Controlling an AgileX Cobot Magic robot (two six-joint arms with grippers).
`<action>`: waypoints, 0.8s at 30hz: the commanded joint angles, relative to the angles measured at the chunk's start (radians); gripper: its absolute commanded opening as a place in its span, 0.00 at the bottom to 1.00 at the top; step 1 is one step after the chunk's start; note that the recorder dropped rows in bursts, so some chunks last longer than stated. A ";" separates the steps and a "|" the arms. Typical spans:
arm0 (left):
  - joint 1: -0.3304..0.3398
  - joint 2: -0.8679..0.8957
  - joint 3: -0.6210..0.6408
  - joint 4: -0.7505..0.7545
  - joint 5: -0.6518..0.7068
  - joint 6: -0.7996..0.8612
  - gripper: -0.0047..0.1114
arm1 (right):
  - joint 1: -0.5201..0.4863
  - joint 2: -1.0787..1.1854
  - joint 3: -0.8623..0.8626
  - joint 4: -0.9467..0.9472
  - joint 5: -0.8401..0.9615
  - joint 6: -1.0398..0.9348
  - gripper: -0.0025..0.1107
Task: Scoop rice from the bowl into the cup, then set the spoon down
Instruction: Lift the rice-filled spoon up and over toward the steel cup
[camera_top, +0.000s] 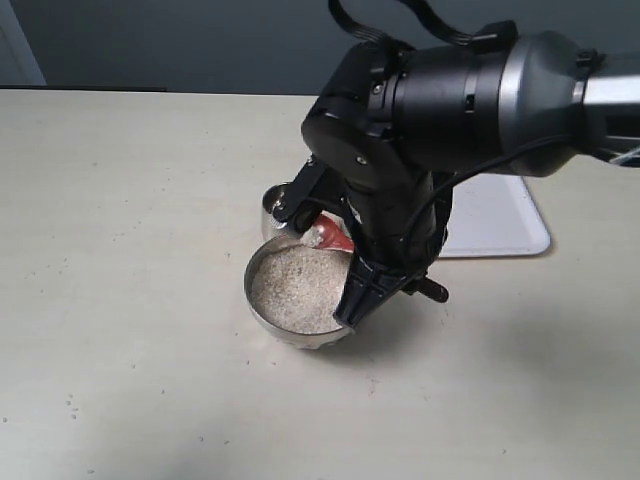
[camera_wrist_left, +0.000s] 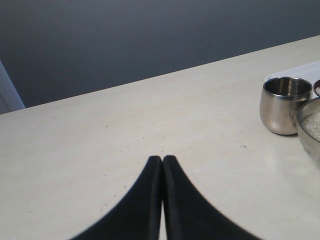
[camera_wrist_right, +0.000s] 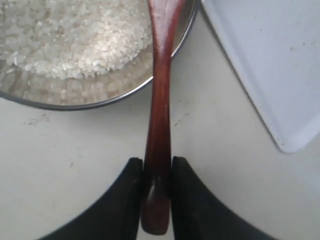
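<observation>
Right gripper (camera_wrist_right: 157, 167) clenched on slender reddish-brown wooden spoon (camera_wrist_right: 159, 100) over white rice (camera_wrist_right: 75, 40) in wide steel bowl (camera_wrist_right: 75, 95) | small steel cup (camera_wrist_left: 285, 105) at bowl's eleven o'clock | left gripper (camera_wrist_left: 162, 167) closed, empty | risk: handle swivels, grains spill

Beige table (camera_top: 130, 250): bowl (camera_top: 292, 337), cup (camera_top: 272, 207) just beside it, white tray (camera_top: 500, 225) near.

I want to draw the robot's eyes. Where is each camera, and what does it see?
Exterior: off the arms, looking down at the table; shows the right arm over the bowl.
Left wrist: low over the table, facing the cup; its shut left hand shows.
Right wrist: looking down at the rice; right hand gripping the spoon shows.
Shared: all see the bowl.
</observation>
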 joint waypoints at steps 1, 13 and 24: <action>-0.002 -0.004 -0.002 -0.001 -0.014 -0.005 0.04 | -0.025 -0.015 -0.003 0.023 -0.032 -0.029 0.02; -0.002 -0.004 -0.002 -0.001 -0.014 -0.005 0.04 | -0.096 -0.015 -0.005 0.042 -0.169 -0.036 0.02; -0.002 -0.004 -0.002 -0.001 -0.014 -0.005 0.04 | -0.104 0.034 -0.005 0.007 -0.255 -0.040 0.02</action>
